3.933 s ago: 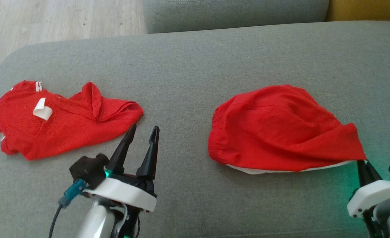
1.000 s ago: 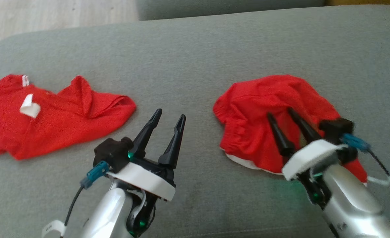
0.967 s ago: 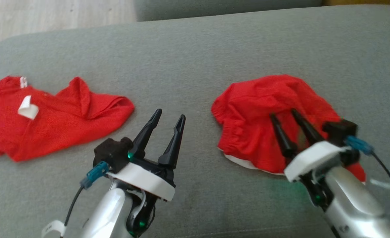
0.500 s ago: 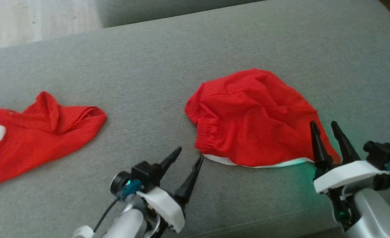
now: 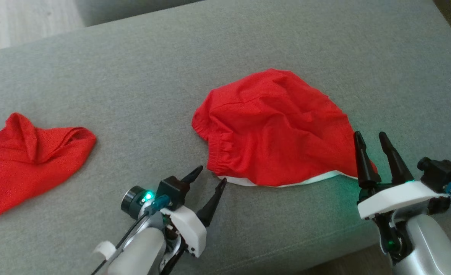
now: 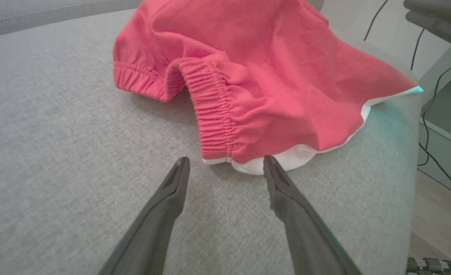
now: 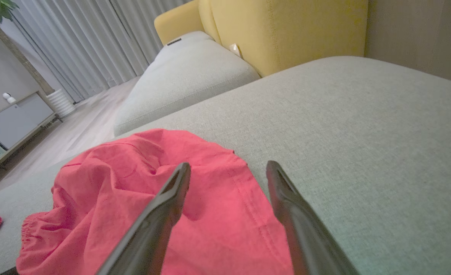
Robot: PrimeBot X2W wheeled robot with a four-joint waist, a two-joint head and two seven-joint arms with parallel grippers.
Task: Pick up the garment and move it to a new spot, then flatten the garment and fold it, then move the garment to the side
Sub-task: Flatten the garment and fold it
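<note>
One pair of red shorts [image 5: 271, 126] lies crumpled on the grey sofa [image 5: 133, 76]. The left hand [image 5: 212, 174], spread and empty, points at the waistband corner. The right hand [image 5: 369, 134], also spread and empty, is over the shorts' right edge. A red shirt [image 5: 30, 152] lies well to the left.

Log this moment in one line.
phase: pre-grasp | left gripper: open, at shorts waistband corner | right gripper: open, at shorts' right edge | held: nothing | other garment: far left
</note>
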